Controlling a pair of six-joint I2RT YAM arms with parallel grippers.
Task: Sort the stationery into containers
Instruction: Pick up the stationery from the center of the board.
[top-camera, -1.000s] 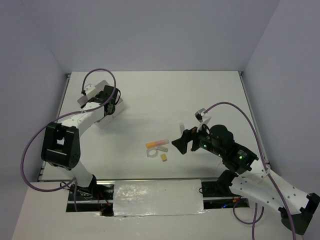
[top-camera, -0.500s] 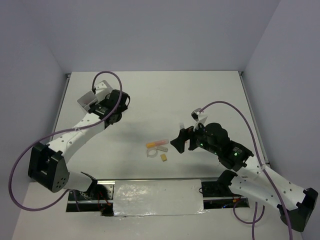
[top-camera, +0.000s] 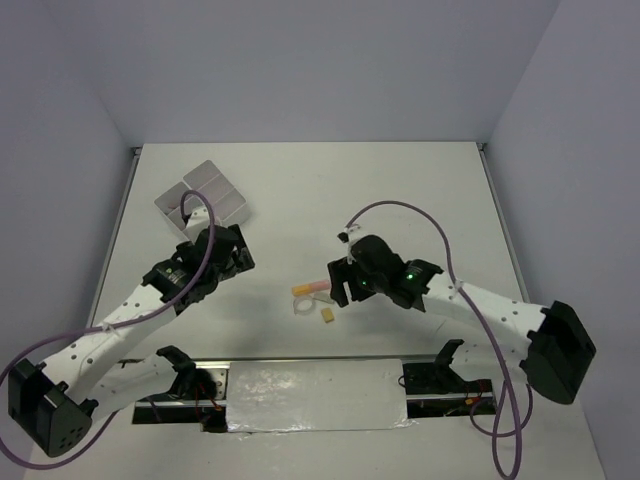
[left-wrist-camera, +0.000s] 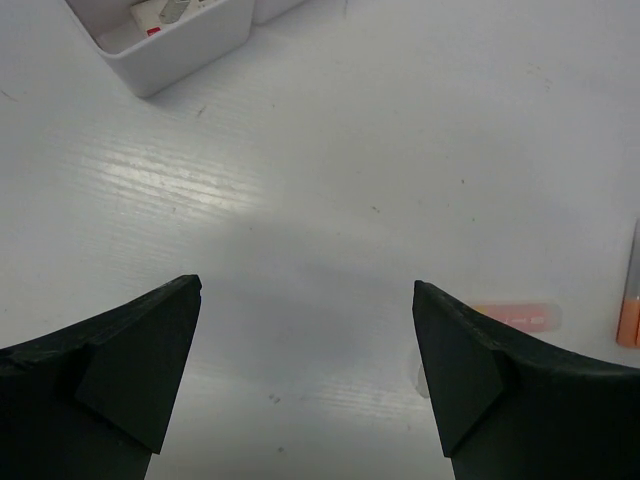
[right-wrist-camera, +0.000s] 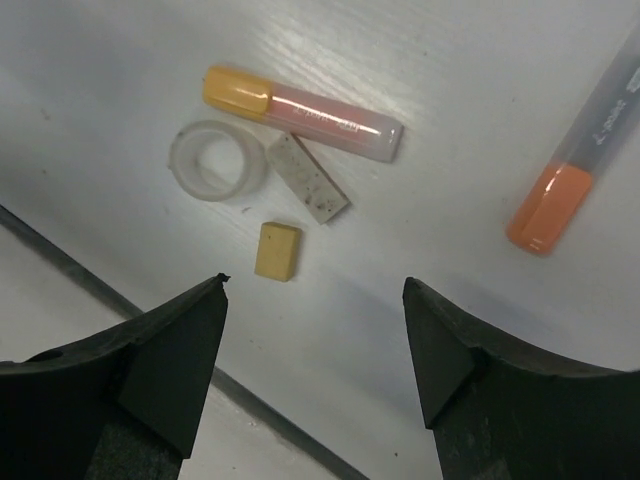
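White counter (top-camera: 400, 180) seen from above, boxed in by pale grey walls (top-camera: 300, 70). Along the near edge, a silvery strip (top-camera: 315, 395) between the two arm bases. Over both arms, looping purple cables (top-camera: 400, 206).

Toward the far left corner, the containers (top-camera: 203, 193): white square trays joined in one block, turned at an angle to the counter edges. In the left wrist view, only one tray corner showing, with small red and white bits inside, too cropped to name.

Near the middle of the counter, a little toward the near edge, the loose stationery (top-camera: 315, 288) in a tight cluster: pink marker (right-wrist-camera: 320, 118) with a yellow-orange cap, clear tape ring (right-wrist-camera: 218, 160) just beside that cap, speckled white eraser (right-wrist-camera: 308, 178) just beside the ring, tan eraser (right-wrist-camera: 277, 250) a little apart from both. Off to one side, apart from the cluster, an orange-capped marker (right-wrist-camera: 585, 120) with a grey body.

Poised over the cluster, the right claw (right-wrist-camera: 315, 290): jaws apart, gripping nothing. Nearest its gap, the tan eraser, just beyond the fingertips, with nothing in the way.

Over bare counter between the containers and the cluster, the left claw (left-wrist-camera: 305, 300): spread wide and empty, pink marker peeking past one finger.
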